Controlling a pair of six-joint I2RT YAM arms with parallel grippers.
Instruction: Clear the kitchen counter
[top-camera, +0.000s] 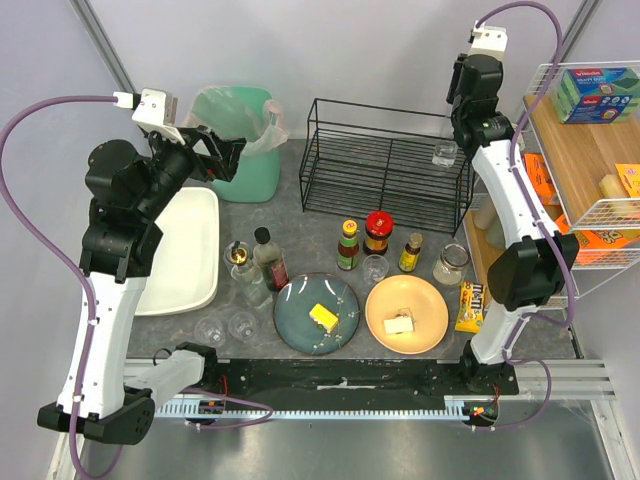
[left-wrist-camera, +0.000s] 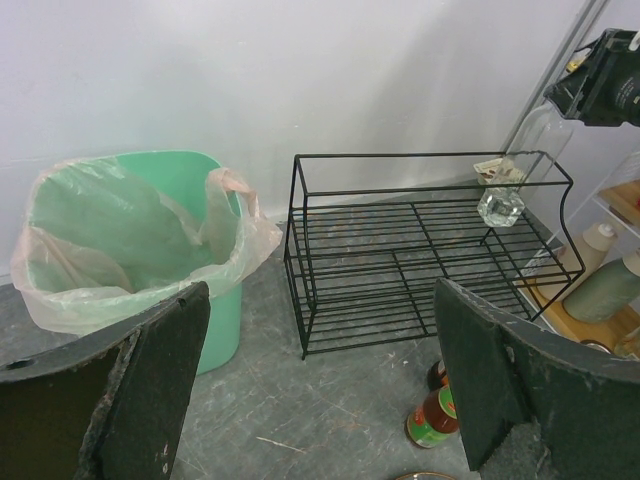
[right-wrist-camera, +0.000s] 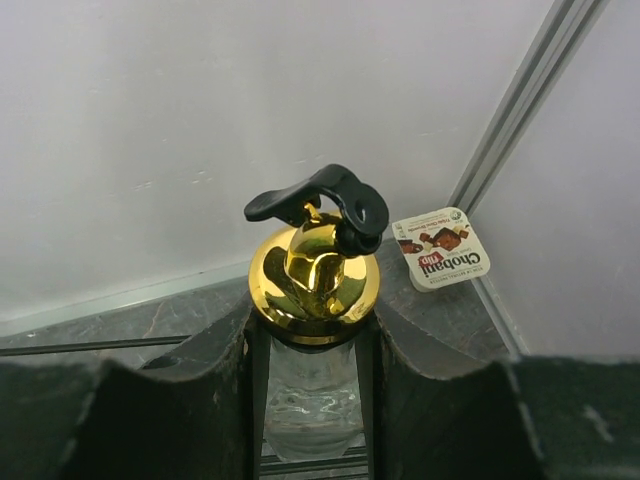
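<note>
While the right gripper (right-wrist-camera: 312, 385) is clamped on either side of a glass bottle (right-wrist-camera: 312, 270) with a gold cap and black pour spout, it holds that bottle upright at the far right end of the wire rack (top-camera: 385, 168). My guess is that the bottle is being put away on the upper tier. Whether its base already rests on the wires I cannot tell. The left gripper (left-wrist-camera: 322, 385) hangs high with its jaws spread wide and nothing between them. It is tipped toward the green bin (left-wrist-camera: 130, 230) with the pinkish liner, as if waiting its turn for rubbish.

The kitchen counter (top-camera: 300, 240) is the dark mottled slab under everything, running from the arms' bases to the back wall, and it is far from cleared. On it are sauce bottles (top-camera: 377, 232), small glasses (top-camera: 226, 327), a blue plate (top-camera: 295, 325) and a peach plate (top-camera: 432, 305) (each with a pale lump of food), and a candy packet (top-camera: 470, 306). A white tub (top-camera: 185, 250) lies at the left and a wooden shelf (top-camera: 575, 150) of boxes stands at the right. Plain white walls close the corner, where a yogurt cup (right-wrist-camera: 440, 248) sits.
</note>
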